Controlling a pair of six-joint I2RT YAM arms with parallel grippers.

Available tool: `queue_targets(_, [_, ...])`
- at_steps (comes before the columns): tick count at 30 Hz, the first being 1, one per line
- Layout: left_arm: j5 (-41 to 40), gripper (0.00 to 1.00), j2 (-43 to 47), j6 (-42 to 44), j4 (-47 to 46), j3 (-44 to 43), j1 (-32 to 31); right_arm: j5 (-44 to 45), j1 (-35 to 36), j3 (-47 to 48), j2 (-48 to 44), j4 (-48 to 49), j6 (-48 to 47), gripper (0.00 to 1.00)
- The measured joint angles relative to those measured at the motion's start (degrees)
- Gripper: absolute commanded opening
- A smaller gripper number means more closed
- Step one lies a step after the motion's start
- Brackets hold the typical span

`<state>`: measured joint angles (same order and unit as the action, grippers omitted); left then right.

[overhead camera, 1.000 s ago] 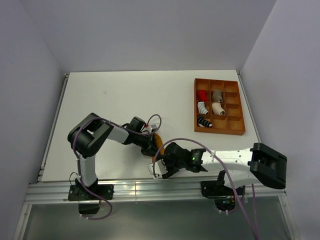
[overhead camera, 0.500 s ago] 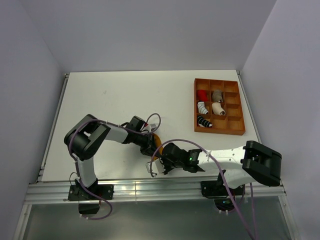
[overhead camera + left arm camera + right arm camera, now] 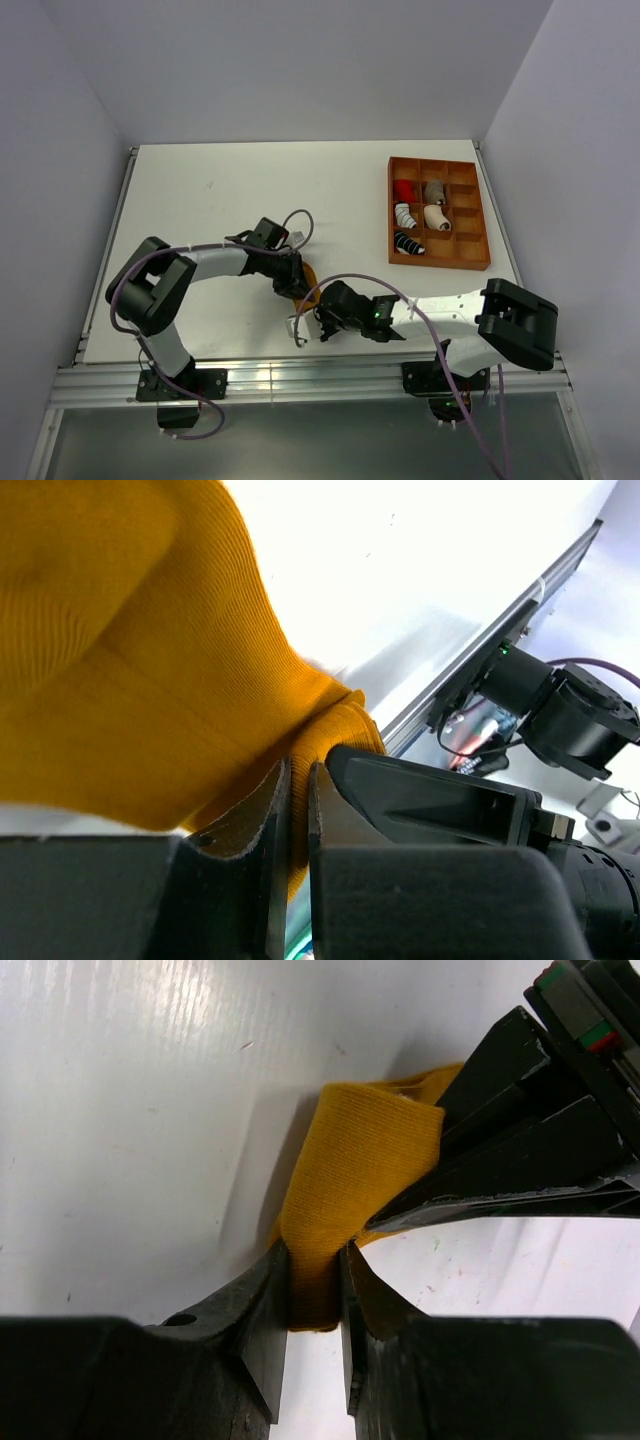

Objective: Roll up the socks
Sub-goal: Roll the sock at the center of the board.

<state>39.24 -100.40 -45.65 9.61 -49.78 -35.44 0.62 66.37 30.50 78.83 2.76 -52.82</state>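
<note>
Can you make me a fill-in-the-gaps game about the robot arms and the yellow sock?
1. The mustard sock is pinched by ___ grippers at once: the left gripper and the right gripper.
2. The table under it is coloured ___.
3. The brown tray sits on the robot's ___ side.
4. The bundle in the tray's far-left corner is coloured ___.
Missing words: two, white, right, red.

Left arm and right arm: white tubular links, black joint housings, black bases. Purple cable looped loosely along each arm. Green indicator light lit near the right wrist. Right gripper: matte black wedge-shaped fingers, edges scuffed, a round hole at one finger's root
</note>
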Motion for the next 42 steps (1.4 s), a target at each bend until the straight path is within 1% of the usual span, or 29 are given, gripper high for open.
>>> queue_targets(4, [-2.84, 0.15, 2.45, 1.16, 2.6, -0.15, 0.63, -0.09, 0.0, 0.33, 0.0, 0.63, 0.04, 0.2])
queue_targets(7, [-5.99, 0.16, 3.98, 1.95, 2.69, -0.24, 2.25, -0.96, 0.15, -0.11, 0.35, -2.75, 0.59, 0.2])
queue_targets(10, [-7.78, 0.18, 4.83, 2.6, 2.29, -0.33, 3.89, -1.05, 0.22, -0.07, 0.39, -2.89, 0.66, 0.2])
queue_targets(17, [-11.08, 0.14, 4.9, 3.21, 2.62, -0.33, 3.98, -1.05, 0.24, -0.07, 0.39, -2.93, 0.66, 0.19])
queue_targets(22, [-14.32, 0.11, 4.7, 3.28, 4.72, -0.48, 3.98, -1.09, 0.24, 0.04, 0.39, -3.15, 0.68, 0.19])
queue_targets(26, [-16.0, 0.1, 0.94, 3.45, 6.27, -2.97, 3.96, -1.36, 0.24, 0.42, 0.13, -4.48, 0.68, 0.19])
queue_targets(35, [-13.29, 0.09, -7.54, 4.61, 9.27, -12.11, 2.67, -3.3, 0.46, 3.63, -0.61, -13.62, 0.72, 0.19])
queue_targets(42, [-10.78, 0.1, -10.47, 5.16, 10.16, -15.3, 1.79, -5.16, 0.87, 5.86, -0.11, -18.51, 0.61, 0.19])
